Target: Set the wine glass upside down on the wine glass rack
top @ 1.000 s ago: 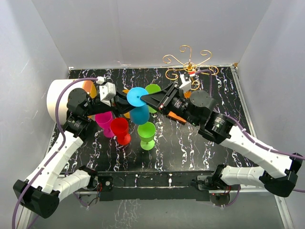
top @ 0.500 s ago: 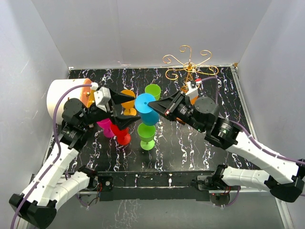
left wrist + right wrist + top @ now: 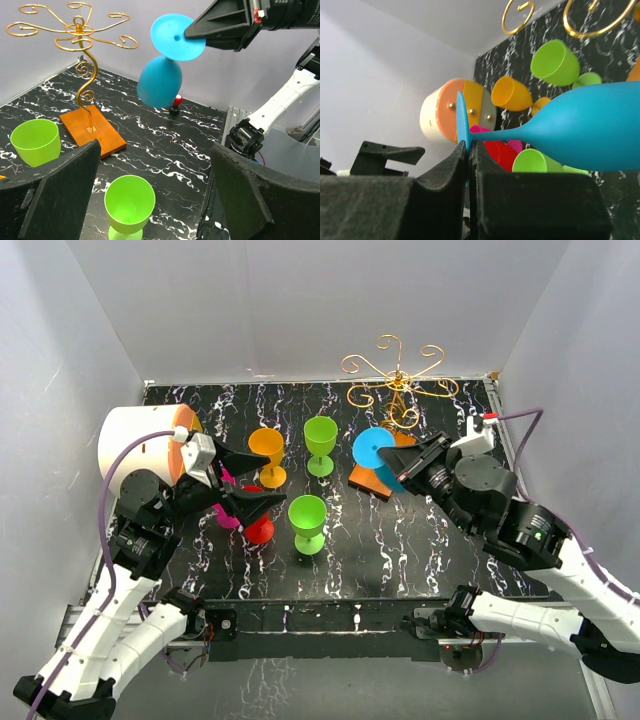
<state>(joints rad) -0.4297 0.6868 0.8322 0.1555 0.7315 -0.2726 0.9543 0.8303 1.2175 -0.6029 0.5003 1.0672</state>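
Right now my right gripper is pinched tight on the foot rim of the blue wine glass, holding it tilted, bowl down, beside the wine glass rack without touching it. My left gripper gapes wide, holding nothing.

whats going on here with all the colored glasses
The right gripper is clamped on the foot of a blue wine glass and holds it in the air, tilted with the bowl hanging down, close to the gold wine glass rack. The glass is not yet on the rack. The left gripper is open and holds nothing. Two green glasses, an orange glass and a red glass stand on the table.
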